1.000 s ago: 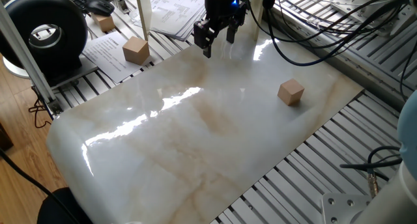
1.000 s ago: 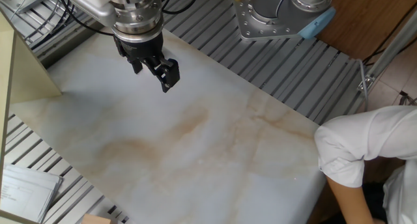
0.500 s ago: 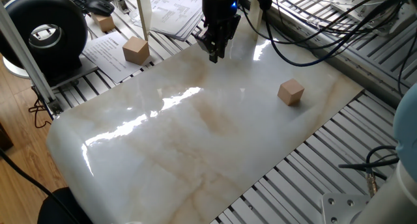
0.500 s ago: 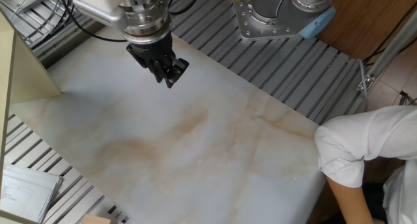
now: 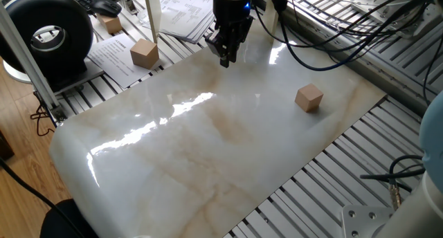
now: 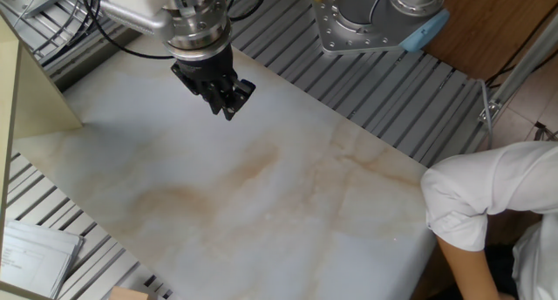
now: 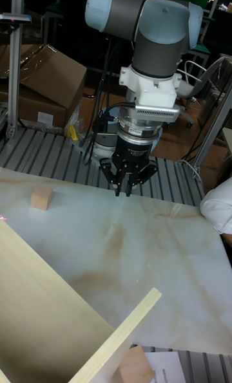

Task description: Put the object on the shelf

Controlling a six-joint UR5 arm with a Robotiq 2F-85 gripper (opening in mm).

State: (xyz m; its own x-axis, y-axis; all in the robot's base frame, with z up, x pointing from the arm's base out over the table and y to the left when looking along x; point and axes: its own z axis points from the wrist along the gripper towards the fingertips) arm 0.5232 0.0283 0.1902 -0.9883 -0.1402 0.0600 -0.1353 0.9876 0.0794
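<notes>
Larger tan block (image 5: 145, 53) sits on papers at left edge. Gripper (image 5: 225, 58) hangs over marble tabletop (image 5: 208, 148) near far edge, fingers partly open, empty. Wooden cube (image 5: 309, 98) rests on marble at right, well apart from gripper.

The small wooden cube (image 5: 309, 98) is light brown with plain sides. It sits flat on the shiny marble table (image 5: 208, 148), near one edge, with one corner turned toward the camera. Nothing touches it. From the tall view, the cube (image 7: 41, 197) sits alone, near the pale wooden shelf (image 7: 58, 312).
</notes>
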